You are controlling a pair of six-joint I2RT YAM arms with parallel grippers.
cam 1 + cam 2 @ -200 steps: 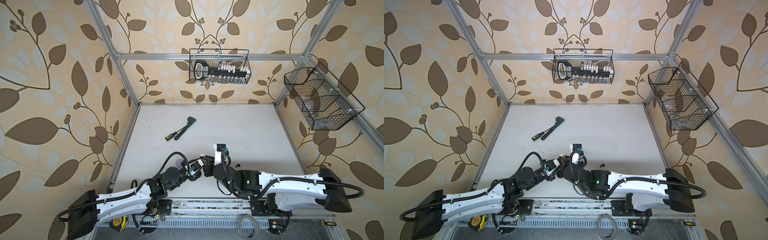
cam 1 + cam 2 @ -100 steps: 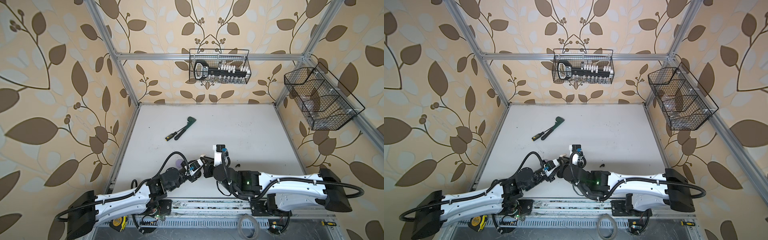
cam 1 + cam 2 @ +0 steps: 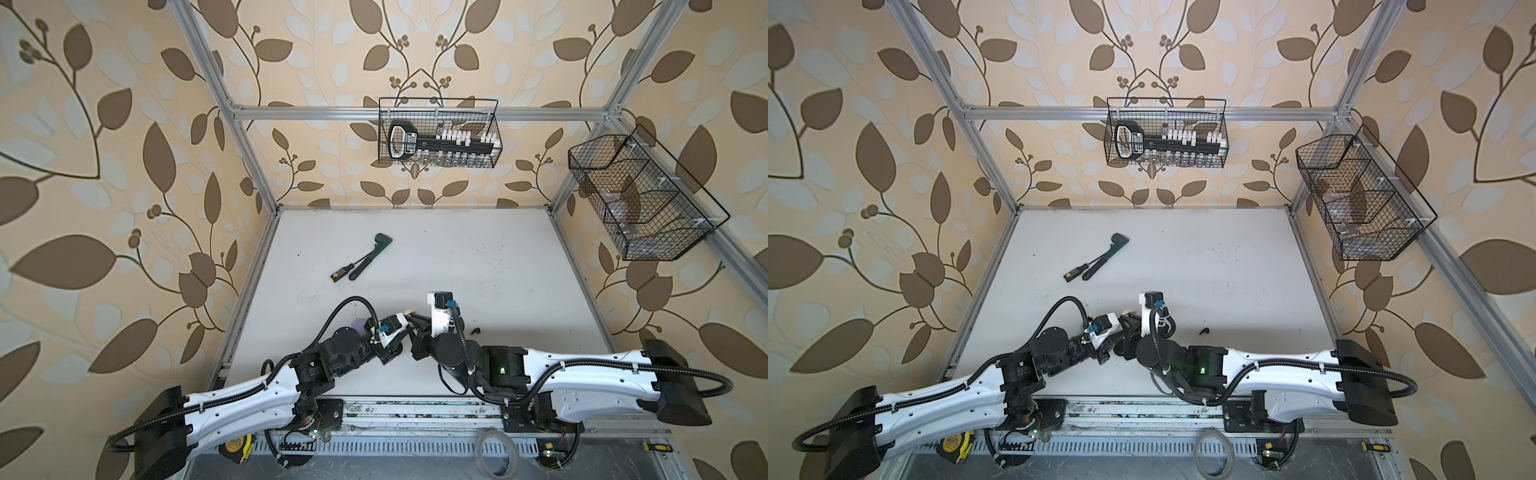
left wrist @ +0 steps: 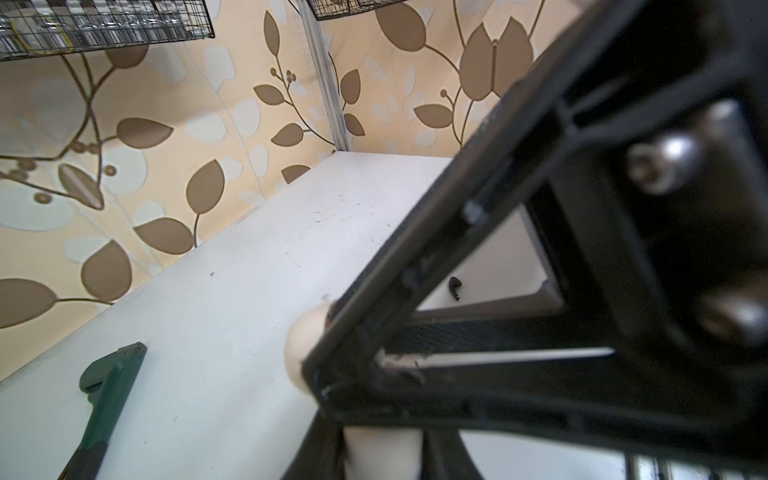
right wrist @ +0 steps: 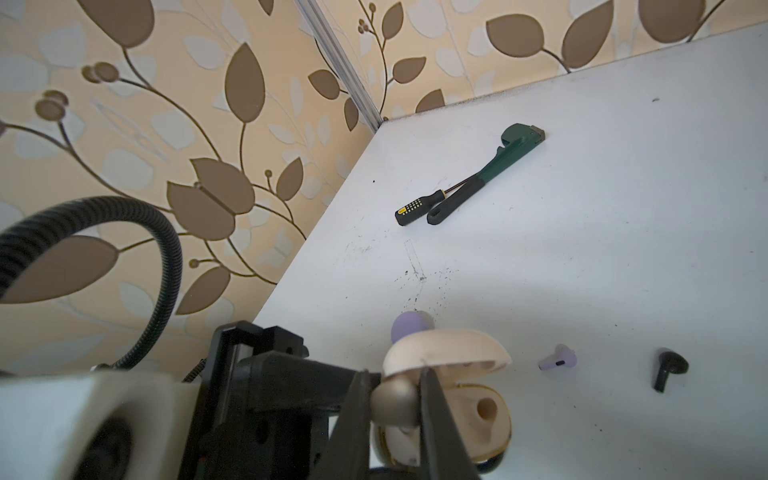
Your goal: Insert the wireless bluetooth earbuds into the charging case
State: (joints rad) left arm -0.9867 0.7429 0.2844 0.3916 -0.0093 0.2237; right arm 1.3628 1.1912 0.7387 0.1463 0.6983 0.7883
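Two grippers share one job: left gripper [image 4: 380, 449] clamps the open cream charging case [image 5: 457, 357] steady, likely so right gripper [image 5: 395, 399], pinching a cream earbud [image 5: 392, 409] right against it, can seat it. Lavender earbud [image 5: 557, 362] and black earbud [image 5: 669, 368] lie loose on the table [image 5: 582, 208].

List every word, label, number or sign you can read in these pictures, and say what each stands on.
Nothing can be read for certain.
On the black tool in the wire basket: white label, too blurred to read.
On the yellow tape measure: print too small to read.
On the screwdriver handle: dot grid only, no letters.
On the cream charging case: no marking visible.
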